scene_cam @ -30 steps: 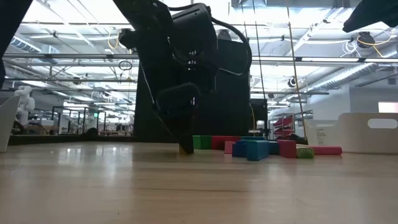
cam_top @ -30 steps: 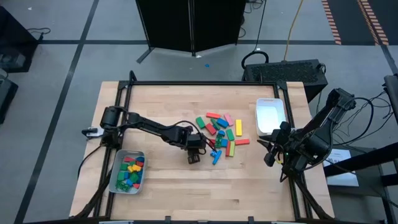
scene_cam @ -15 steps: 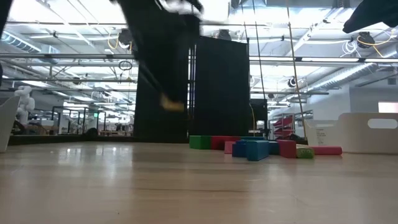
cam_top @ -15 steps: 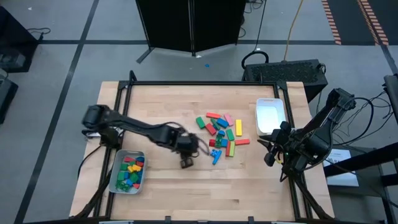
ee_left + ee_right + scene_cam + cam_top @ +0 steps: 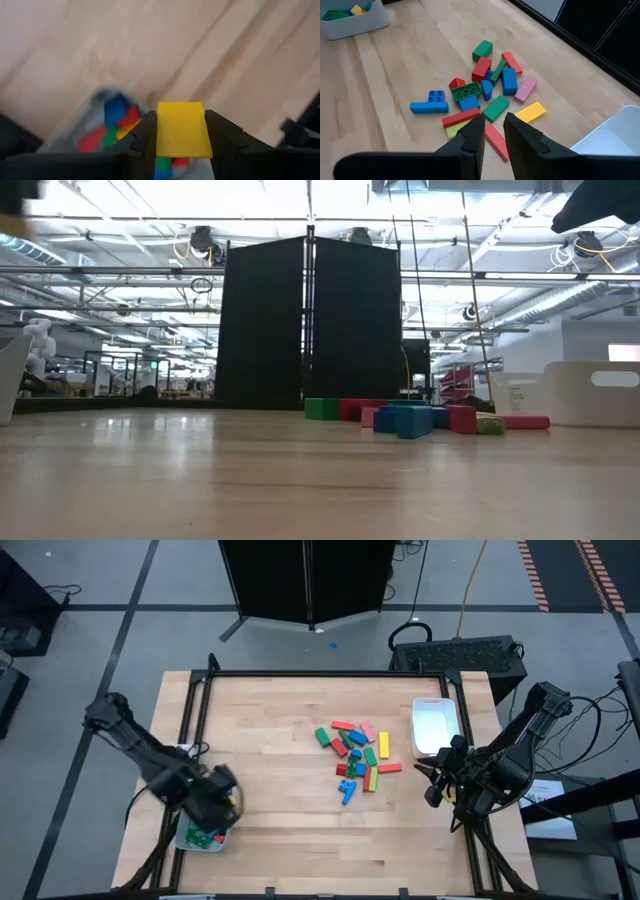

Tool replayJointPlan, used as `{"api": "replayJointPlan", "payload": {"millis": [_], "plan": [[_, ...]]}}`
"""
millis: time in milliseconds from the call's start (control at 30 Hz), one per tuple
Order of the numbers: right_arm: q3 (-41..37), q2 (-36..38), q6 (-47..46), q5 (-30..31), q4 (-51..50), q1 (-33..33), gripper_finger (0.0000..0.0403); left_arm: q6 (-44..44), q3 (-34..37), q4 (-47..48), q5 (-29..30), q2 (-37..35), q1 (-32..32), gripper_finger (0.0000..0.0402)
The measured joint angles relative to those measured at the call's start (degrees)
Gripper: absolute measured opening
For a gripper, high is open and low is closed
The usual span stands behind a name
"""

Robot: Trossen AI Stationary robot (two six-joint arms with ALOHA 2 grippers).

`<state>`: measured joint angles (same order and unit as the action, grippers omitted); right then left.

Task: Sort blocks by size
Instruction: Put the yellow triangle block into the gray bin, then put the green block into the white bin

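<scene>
Yellow and smooth, a flat-faced rectangular block (image 5: 181, 130) sits clamped between the left jaws (image 5: 181, 137), which hang above a pale tray (image 5: 188, 838) of mixed blocks at the worktop's (image 5: 270, 720) edge. The right jaws (image 5: 493, 131) stand narrowly parted over bare wood, just short of the loose blocks (image 5: 485, 87) scattered mid-worktop.

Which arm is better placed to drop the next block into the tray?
Left. The left gripper holds a yellow block above the part-filled tray. The right gripper waits at the table's right side, holding nothing.
</scene>
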<state>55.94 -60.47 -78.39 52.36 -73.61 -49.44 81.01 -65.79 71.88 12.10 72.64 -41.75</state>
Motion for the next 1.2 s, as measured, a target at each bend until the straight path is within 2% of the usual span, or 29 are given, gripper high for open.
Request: {"api": "replayJointPlan", "payload": {"millis": [100,333,400,567,767,867,1000,1100,1200], "plan": [[0.0,0.0,-0.2,0.0,0.02,0.01,0.0068,6.55,1.24,2.09,-1.33,-0.74,-5.46,0.0119],[0.0,0.0,-0.31,-0.2,0.18,-0.01,0.0068,16.52,5.4,2.19,-10.46,-0.65,-15.28,0.0119],[0.0,0.0,-0.38,-0.17,0.32,0.0,0.0068,20.25,6.05,1.6,-10.84,-0.66,-17.01,0.0119],[0.0,0.0,-0.36,-0.17,1.58,0.01,0.0068,22.21,6.64,1.42,-11.33,-0.65,-17.83,0.0124],[0.0,0.0,-0.28,-0.17,1.86,-0.01,0.0068,22.22,6.64,5.03,-13.55,-0.63,-16.48,0.0259],[0.02,0.0,-0.33,-0.17,1.86,-0.01,0.0068,22.21,6.64,5.9,-13.22,-0.65,-15.17,0.0297],[0.0,0.0,-0.37,-0.02,2.17,0.0,0.0068,21.69,6.64,6.26,-7.86,-0.63,-11.7,0.0309],[0.0,0.0,-0.37,0.11,2.17,0.01,0.0068,21.14,6.64,6.43,2.58,-0.64,-6.81,0.0311],[0.0,0.0,-0.31,0.11,2.12,0.01,0.0068,13.76,6.64,3.2,13.04,-0.65,0.65,0.0311]]}}
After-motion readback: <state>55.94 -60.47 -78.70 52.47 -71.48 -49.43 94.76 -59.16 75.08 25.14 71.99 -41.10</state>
